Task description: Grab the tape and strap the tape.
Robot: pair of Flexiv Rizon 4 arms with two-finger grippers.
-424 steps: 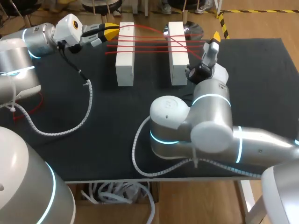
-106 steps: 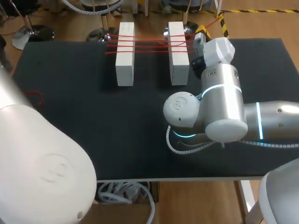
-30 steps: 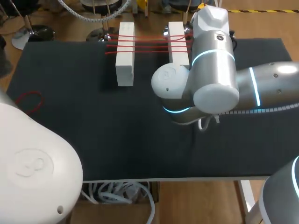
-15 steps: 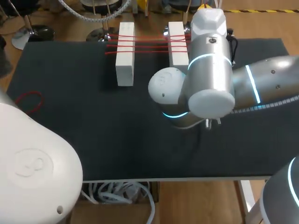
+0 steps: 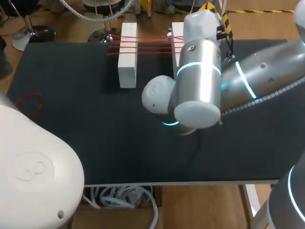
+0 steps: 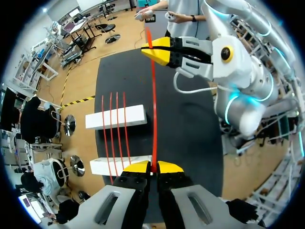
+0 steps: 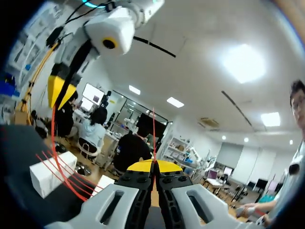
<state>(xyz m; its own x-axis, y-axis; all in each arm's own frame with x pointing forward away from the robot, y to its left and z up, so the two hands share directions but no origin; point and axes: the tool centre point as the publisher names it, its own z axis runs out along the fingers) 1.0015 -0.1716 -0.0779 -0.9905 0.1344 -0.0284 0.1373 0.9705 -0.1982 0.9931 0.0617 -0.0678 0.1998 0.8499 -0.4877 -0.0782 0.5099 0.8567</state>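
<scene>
**Right arm swings in over the blocks, and a taut strand is at stake**

Compared with half a second ago, the right arm (image 5: 200,81) leans further toward the middle of the table (image 5: 86,143) and now hides most of the right block (image 5: 177,32). The left block (image 5: 127,62) stands in plain sight. 4 red strands already lie across the 2 blocks. Another run of the tape (image 6: 154,105) hangs in the air above the table, stretched straight between the 2 grippers. The left gripper (image 6: 152,166) has its yellow tips pinched narrowly on one end. The right gripper (image 7: 153,165) is closed just as tightly on the other end.

The biggest danger is probably too much tension. If the arms draw apart while lowering, the pull could tip or drag a block, since neither looks fastened down. The thin tape could also slide out of either pinch and spring loose. A smaller risk is placement: brought down off line, the strand may cross the 4 laid ones or miss a block's end.
</scene>
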